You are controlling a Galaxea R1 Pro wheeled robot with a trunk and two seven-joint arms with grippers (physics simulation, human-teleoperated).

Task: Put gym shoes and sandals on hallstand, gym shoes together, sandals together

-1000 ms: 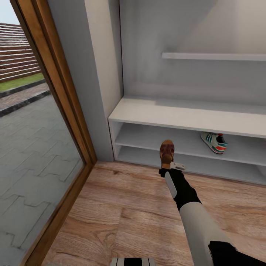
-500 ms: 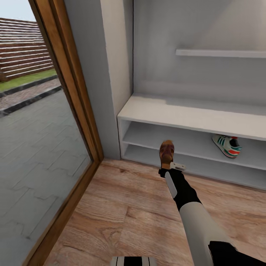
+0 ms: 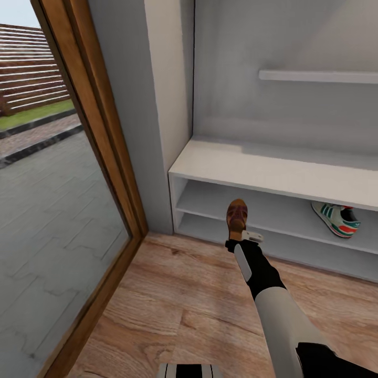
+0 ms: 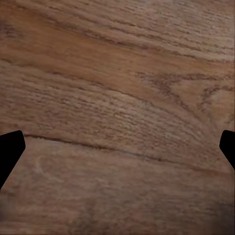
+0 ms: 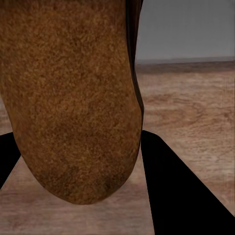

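Right gripper (image 3: 240, 237) clamped on a dark-brown sandal (image 3: 237, 216), held out ahead of the robot at the end of the black-and-white right arm (image 3: 273, 304); sandal lifted clear of the corridor floor (image 3: 173, 294), toe pointing away toward the hallstand (image 3: 262, 170), seen in front of the left end of its upper shelf opening, though whether already inside the opening or just short of it cannot be told; in the right wrist view, tan-brown footbed of the sandal (image 5: 68, 98) pressed between the two black fingers (image 5: 181, 196), with floor planks and the hallstand's grey lower part beyond

One gym shoe (image 3: 336, 219) lying on the hallstand's upper shelf, well toward the right end of the hallstand and well apart from the sandal, white with teal stripes and a red-orange heel

Left gripper (image 4: 117, 152) spread wide open and gripping nothing, black fingertips (image 4: 10, 147) at either edge of the left wrist view, wood-grain floor between them

Left of the hallstand, a white wall pillar (image 3: 168, 105), then a wooden door frame (image 3: 89, 131) around glass looking out on grey paving; above the hallstand, a thin floating wall shelf (image 3: 315, 76)
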